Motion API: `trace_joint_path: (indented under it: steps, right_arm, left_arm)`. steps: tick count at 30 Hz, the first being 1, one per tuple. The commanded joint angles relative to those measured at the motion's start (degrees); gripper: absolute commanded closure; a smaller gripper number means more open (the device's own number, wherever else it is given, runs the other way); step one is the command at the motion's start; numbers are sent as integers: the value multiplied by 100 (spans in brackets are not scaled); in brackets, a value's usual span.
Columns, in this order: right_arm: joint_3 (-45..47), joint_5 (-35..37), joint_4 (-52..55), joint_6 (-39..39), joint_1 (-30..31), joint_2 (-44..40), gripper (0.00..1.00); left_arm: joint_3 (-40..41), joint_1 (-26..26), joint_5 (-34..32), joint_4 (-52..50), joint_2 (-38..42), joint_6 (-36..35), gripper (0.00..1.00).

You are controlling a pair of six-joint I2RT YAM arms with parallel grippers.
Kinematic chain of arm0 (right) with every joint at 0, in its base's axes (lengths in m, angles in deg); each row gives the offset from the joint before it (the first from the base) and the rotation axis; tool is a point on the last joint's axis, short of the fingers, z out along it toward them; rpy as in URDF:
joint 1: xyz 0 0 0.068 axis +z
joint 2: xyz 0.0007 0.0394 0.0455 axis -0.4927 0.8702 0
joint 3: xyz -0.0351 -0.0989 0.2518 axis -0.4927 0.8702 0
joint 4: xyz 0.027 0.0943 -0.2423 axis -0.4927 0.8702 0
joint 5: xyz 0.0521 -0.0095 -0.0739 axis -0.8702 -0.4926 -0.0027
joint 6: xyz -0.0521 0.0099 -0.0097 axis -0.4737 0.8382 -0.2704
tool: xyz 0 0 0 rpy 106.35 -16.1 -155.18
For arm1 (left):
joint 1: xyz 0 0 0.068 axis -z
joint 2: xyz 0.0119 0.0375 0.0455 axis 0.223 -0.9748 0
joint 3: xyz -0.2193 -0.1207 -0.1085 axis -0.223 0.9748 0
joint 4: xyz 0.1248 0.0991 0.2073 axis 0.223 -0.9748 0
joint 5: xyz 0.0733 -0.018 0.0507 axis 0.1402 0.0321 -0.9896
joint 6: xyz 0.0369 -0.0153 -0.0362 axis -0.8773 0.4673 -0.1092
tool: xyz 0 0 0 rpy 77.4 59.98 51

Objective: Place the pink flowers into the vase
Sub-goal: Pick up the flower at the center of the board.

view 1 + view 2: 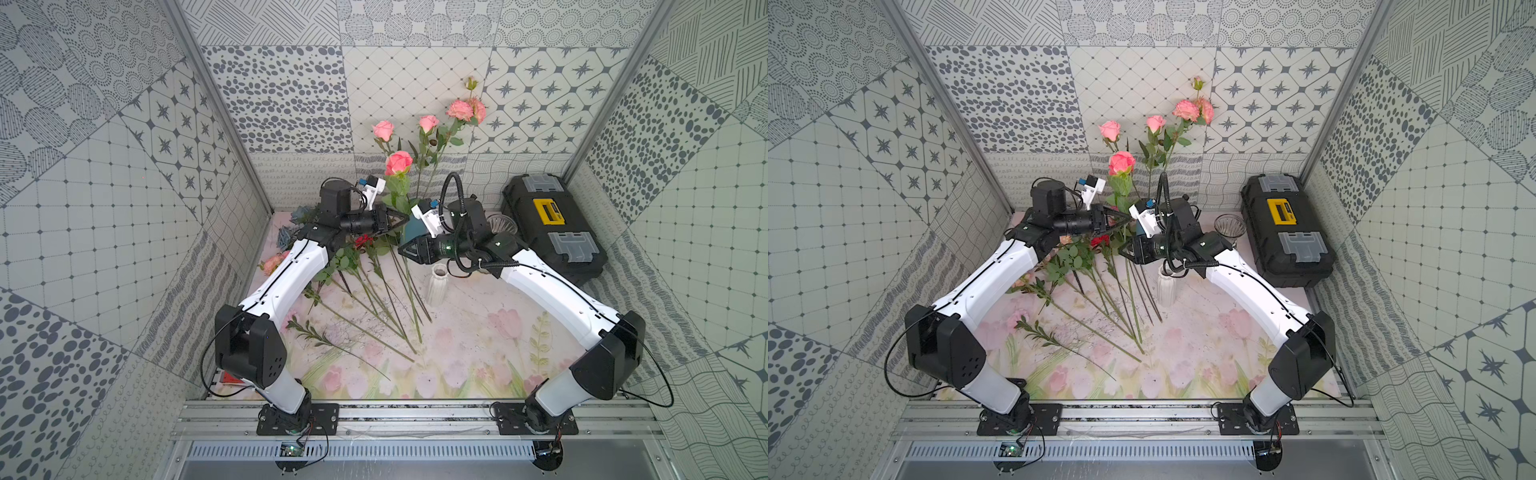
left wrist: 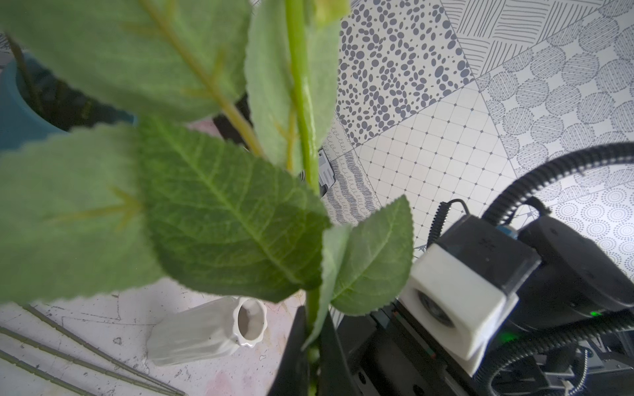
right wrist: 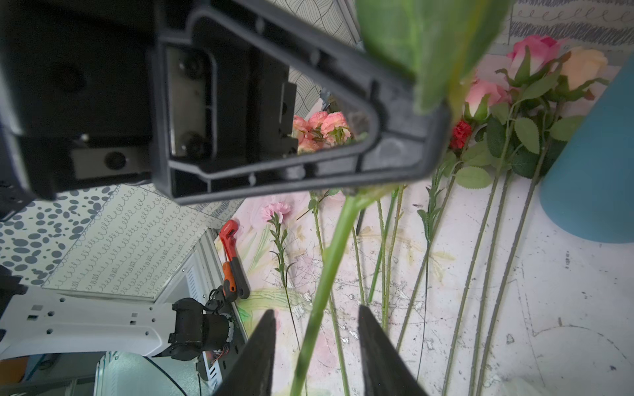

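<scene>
Pink rose (image 1: pixel 398 163) upright on leafy green stem (image 3: pixel 329 260), pinched by left gripper (image 2: pixel 311 329), right gripper (image 3: pixel 317 310) parted astride stem

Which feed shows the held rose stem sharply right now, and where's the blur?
Left wrist view: nearest leaves blurred, middle leaf sharp, rose stem slightly soft. Right wrist view: stem soft between the fingers of the right gripper, the left gripper close and blurred. Both top views: sharp, evenly lit.

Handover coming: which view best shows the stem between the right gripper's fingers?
Right wrist view: the stem passes between the fingers of the right gripper, gaps both sides. Both top views show that spot small, cluttered. Left wrist view shows leaves and upper stem.
</scene>
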Motion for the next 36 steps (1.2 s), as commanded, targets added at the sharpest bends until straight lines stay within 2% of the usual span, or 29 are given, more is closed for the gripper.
trace_joint_path:
  steps: [1,3,6,9,10,14,15,17,19,23,27,29,33,36]
  right_arm:
    - [-61,17,-309,16,17,58,75]
    - [-47,10,-327,18,14,36,87]
    - [-35,33,-325,28,12,9,100]
    - [-1,99,-352,44,7,-16,100]
    - [-2,113,-353,51,8,-24,100]
    - [91,205,-476,139,11,-94,100]
    - [107,224,-514,175,12,-115,100]
    - [131,301,-551,217,7,-163,100]
    - [158,387,-612,268,8,-233,100]
    - [210,592,-781,415,12,-363,100]
    - [229,777,-991,551,8,-459,100]
    - [211,860,-1101,589,8,-485,100]
    - [211,1149,-1361,627,19,-567,100]
    - [210,1281,-1621,653,24,-588,100]
  left_arm:
    - [-143,75,202,175,-59,-152,100]
    - [-174,87,189,134,-63,-182,100]
    - [-244,104,129,29,-72,-243,100]
    - [-313,114,88,-60,-62,-258,100]
    - [-335,113,68,-97,-51,-269,96]
    - [-313,122,-64,-241,101,-382,76]
    - [-306,122,-143,-306,156,-425,67]
    - [-274,122,-294,-474,259,-515,55]
    - [-208,122,-527,-629,411,-610,48]
    - [-110,122,-1273,-1329,824,-964,44]
    - [12,102,-2632,-2356,1364,-1382,40]
    - [61,-15,-3020,-2750,1527,-1469,39]
    - [378,-724,-2440,-2899,1790,-1107,39]
    - [505,-1110,-2567,-3162,1879,-1217,39]
